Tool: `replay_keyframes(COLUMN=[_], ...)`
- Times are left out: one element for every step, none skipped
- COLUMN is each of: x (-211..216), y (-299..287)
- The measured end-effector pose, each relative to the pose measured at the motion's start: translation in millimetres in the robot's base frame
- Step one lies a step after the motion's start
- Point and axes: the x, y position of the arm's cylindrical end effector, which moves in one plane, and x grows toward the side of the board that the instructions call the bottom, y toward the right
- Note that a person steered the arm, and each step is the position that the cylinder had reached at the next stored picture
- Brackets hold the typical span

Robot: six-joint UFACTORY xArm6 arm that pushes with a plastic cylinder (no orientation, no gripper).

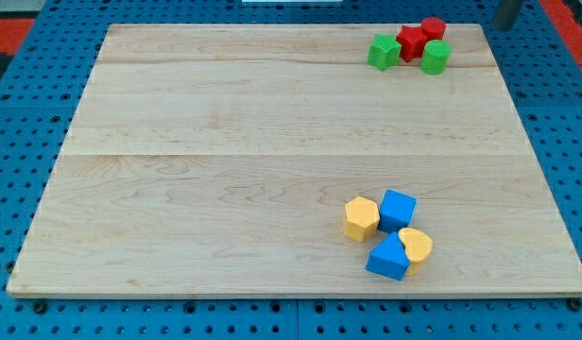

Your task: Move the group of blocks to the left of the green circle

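A green circle block [436,57] sits near the view's top right on the wooden board [225,170]. Touching it are a red star-like block [411,42], a red round block [434,28] and a green angular block [384,51] at the left of that cluster. A second group lies at the view's lower right: a yellow hexagon [361,218], a blue cube [397,210], a yellow heart-like block [417,246] and a blue block [388,257], all close together. My tip [505,25] shows at the view's top right, off the board, to the right of the red and green cluster and far from the lower group.
The board lies on a blue perforated table [574,142] that surrounds it on all sides. The lower group sits close to the board's bottom edge [395,291].
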Motion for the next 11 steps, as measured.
replay_keyframes(x=[-1.9,-1.6,25.7,50.8,51.9,25.2,10.6,46.4,72.0,50.7,28.6], y=[-29.2,-69.4,-89.3,-108.8,-118.9,-104.3,-129.1,-174.5,-198.1,-183.8,-120.8])
